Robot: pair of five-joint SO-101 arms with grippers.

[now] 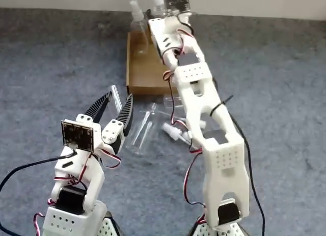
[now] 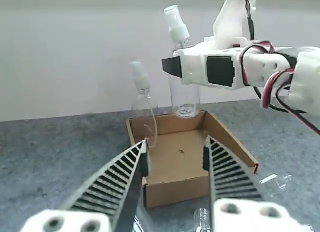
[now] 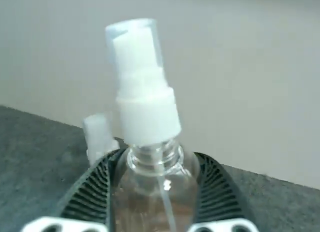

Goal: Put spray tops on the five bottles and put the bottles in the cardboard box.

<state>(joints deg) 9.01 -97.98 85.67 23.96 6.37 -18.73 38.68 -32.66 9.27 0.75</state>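
Note:
My right gripper is shut on a clear bottle fitted with a white spray top. It holds the bottle upright over the far edge of the open cardboard box. A second capped bottle stands at the box's far left corner. The left gripper stands open with nothing between its fingers, short of the box's near wall. Loose spray tops and clear bottles lie on the grey surface between the two arms.
The right arm stretches over the loose parts and the box's right side. An uncapped bottle lies in front of the box. A pale wall rises just behind the box. Open grey surface spreads left of the box.

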